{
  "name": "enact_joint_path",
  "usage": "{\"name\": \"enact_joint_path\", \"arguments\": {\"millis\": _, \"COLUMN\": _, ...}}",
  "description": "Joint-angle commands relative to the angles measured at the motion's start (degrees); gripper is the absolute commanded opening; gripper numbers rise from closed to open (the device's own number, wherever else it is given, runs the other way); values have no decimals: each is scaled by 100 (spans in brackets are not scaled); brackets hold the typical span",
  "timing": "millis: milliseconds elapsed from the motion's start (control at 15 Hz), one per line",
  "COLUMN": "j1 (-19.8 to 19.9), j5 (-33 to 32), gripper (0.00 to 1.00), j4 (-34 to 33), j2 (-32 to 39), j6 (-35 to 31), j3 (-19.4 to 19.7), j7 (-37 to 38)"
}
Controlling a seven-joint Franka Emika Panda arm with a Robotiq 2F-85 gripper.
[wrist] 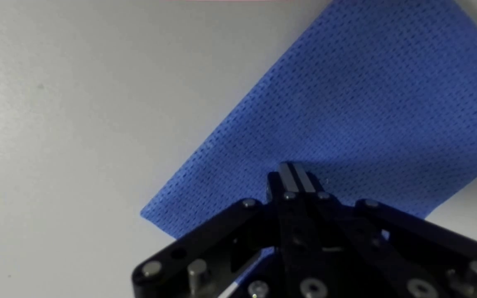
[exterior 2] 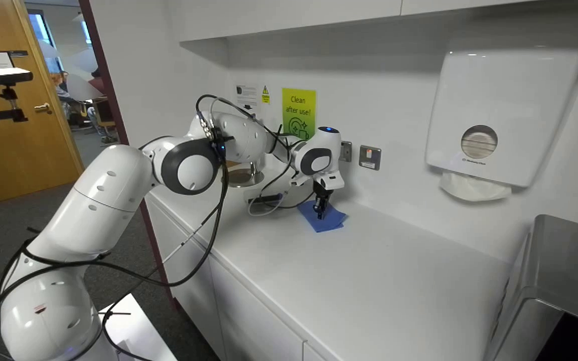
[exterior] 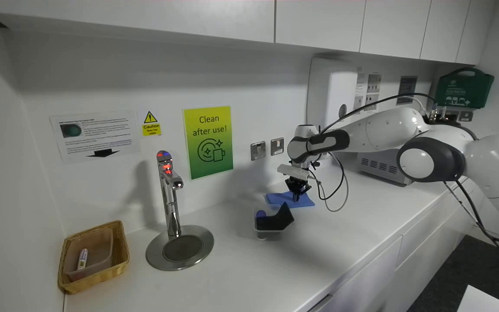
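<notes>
Gripper [wrist: 291, 167] pointing down at a blue cloth [wrist: 371, 91], fingertips [wrist: 287, 178] squeezed tight side by side, so pretty much as narrow as possible; can't tell whether touching the cloth or just above it. Below, flat on the white counter [wrist: 64, 132] and close to the back wall [exterior: 271, 95], that same cloth; nearby, in both exterior views, a see-through tub [exterior: 268, 231] with a black thing [exterior: 273, 222] in it.

Dimpled matt cloth [wrist: 346, 103], glossy metal tap [exterior: 170, 190], wicker basket [exterior: 100, 276]
</notes>
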State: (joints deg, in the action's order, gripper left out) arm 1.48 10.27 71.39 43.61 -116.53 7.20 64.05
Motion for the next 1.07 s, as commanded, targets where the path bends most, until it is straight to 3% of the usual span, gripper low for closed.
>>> {"name": "enact_joint_path", "arguments": {"millis": 0, "j1": 6, "j5": -2, "gripper": 0, "j4": 1271, "j2": -662, "j6": -41, "j3": -177, "j7": -526}}
{"name": "enact_joint_path", "arguments": {"millis": 467, "j1": 9, "j5": -102, "gripper": 0, "j4": 2684, "j2": -1511, "j6": -90, "j3": -94, "j7": -1251}}
{"name": "enact_joint_path", "arguments": {"millis": 1000, "j1": 60, "j5": -253, "gripper": 0, "j4": 4138, "j2": -2452, "j6": -294, "j3": 103, "j7": -1538}}
